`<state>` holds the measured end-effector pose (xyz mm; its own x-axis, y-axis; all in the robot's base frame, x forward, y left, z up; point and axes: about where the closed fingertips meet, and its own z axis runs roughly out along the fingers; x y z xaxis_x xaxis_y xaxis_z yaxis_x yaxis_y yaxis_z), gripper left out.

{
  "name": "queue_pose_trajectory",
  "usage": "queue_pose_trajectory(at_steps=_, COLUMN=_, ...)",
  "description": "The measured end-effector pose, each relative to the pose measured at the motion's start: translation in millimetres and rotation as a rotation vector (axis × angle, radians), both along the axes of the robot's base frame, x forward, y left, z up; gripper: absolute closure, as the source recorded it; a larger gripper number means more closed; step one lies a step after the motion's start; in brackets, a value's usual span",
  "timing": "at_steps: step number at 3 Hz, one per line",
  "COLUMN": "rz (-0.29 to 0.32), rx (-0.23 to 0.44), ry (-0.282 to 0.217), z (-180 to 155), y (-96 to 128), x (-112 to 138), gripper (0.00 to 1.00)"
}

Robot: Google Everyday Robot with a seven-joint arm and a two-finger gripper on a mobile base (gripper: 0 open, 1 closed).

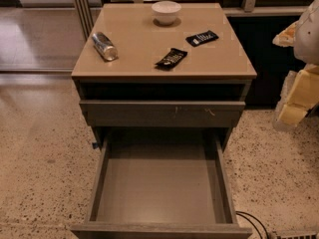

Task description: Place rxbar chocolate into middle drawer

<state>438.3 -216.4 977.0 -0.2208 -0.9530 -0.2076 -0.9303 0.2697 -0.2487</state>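
While the rxbar chocolate, a small crinkly black wrapper with gold letters, lies near the front of the smooth tan surface, the middle drawer below is pulled wide open; it is a deep grey wooden box with a flat bottom; a round white bowl, a shiny silver can on its side and a flatter black wrapper share the top; the yellowish gripper hangs at the right edge, well apart from the bar; I cannot tell if it is open or closed.
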Motion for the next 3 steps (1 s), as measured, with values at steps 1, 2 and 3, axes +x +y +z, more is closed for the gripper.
queue_pose_trajectory(at_steps=1, rz=0.002, rx=0.001, ry=-0.002, z=0.0, y=0.8, x=1.7, gripper=0.0)
queue_pose_trajectory(at_steps=2, rz=0.034, rx=0.013, ry=0.013, z=-5.0, y=0.9, x=26.7, gripper=0.0)
queue_pose_trajectory(at_steps=3, rz=0.067, rx=0.031, ry=0.024, z=-14.2, y=-1.6, x=69.0, gripper=0.0)
